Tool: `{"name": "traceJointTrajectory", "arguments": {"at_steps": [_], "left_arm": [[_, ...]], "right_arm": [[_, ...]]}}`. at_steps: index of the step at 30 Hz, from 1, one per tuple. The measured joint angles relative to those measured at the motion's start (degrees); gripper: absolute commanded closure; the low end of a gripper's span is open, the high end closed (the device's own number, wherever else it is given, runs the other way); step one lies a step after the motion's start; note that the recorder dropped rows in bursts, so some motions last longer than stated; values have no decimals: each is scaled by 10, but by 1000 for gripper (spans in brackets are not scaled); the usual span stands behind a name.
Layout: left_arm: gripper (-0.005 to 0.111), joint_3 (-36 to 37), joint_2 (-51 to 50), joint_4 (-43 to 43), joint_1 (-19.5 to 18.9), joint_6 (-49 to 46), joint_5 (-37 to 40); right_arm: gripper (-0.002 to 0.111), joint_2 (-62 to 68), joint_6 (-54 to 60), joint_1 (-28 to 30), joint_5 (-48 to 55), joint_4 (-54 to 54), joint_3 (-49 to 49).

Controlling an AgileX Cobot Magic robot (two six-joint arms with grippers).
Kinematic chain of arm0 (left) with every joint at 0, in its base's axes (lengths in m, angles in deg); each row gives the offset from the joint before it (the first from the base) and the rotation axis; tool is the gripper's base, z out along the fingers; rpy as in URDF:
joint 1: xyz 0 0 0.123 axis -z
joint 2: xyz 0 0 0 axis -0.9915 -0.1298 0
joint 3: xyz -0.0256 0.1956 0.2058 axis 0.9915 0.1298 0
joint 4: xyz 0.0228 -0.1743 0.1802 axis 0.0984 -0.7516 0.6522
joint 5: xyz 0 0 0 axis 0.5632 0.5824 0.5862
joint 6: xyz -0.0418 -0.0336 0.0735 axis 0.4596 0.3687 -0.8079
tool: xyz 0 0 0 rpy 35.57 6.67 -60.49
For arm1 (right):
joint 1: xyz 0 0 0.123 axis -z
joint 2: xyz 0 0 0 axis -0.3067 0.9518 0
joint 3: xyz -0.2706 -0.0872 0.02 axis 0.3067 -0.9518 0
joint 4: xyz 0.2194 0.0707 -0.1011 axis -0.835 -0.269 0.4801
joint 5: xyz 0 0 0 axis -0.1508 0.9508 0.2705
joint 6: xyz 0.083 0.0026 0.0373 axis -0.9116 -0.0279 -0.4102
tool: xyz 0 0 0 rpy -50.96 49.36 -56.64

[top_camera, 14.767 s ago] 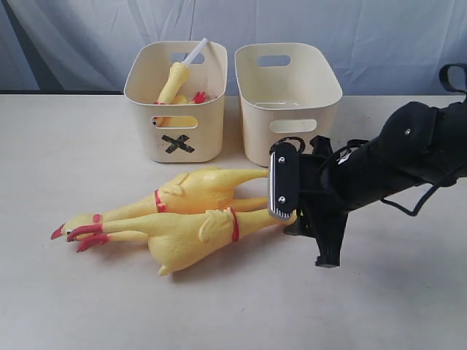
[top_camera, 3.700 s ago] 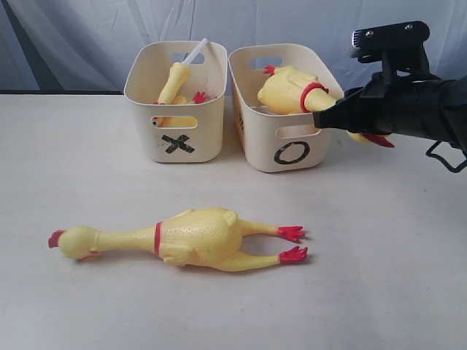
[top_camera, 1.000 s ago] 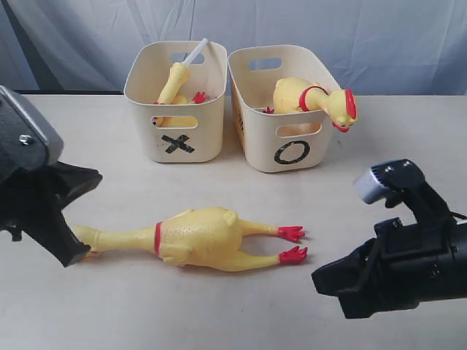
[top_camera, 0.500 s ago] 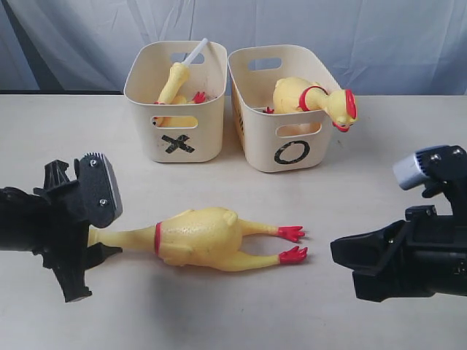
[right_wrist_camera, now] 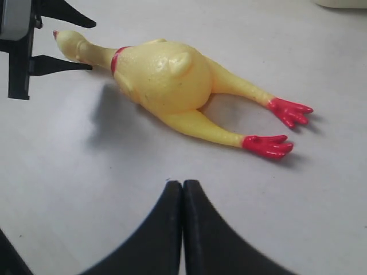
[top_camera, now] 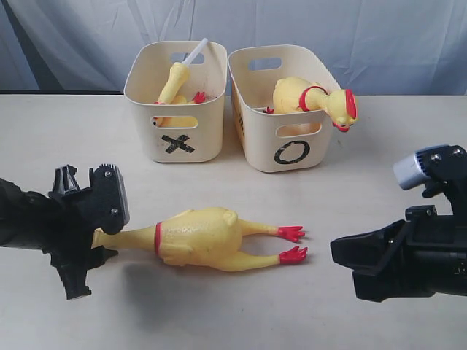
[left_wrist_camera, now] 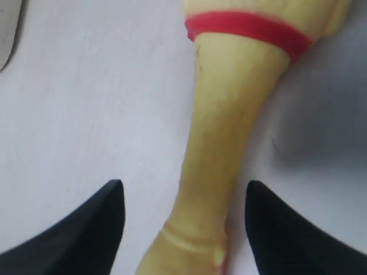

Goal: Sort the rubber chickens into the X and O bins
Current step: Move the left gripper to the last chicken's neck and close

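Observation:
A large yellow rubber chicken [top_camera: 197, 239] lies on the table, red feet toward the right; it also shows in the right wrist view [right_wrist_camera: 166, 80]. My left gripper [top_camera: 96, 242] is open, its black fingers either side of the chicken's neck [left_wrist_camera: 229, 114] with a gap at each side. My right gripper [right_wrist_camera: 182, 184] is shut and empty, high over the table right of the feet [top_camera: 343, 255]. At the back stand the X bin [top_camera: 208, 138], holding a slim chicken [top_camera: 175, 80], and the O bin [top_camera: 259, 146], where a fat chicken [top_camera: 299, 95] hangs its head over the rim.
A white stick [top_camera: 195, 51] pokes out of the X bin. A blue cloth backdrop [top_camera: 365, 36] hangs behind the table. The table's far edge runs just behind the bins.
My left gripper has opened and slid in from the left until its fingers flank the chicken's neck. The right arm drew back a little to the right, then stayed still.

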Motion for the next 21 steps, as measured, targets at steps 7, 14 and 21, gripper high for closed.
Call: {"name": "traceJointTrajectory", "arguments": {"at_steps": [7,14,21], "left_arm": [[49,-13,-35,0,0,0,0],[88,-14,-43,1,0,-2,0],[107,-14,-43,-1,0,-2,-3]], "right_arm": [[108,0,0,0,0,0,0],[108,0,0,0,0,-1,0],[108,0,0,0,0,-1,0]]}}
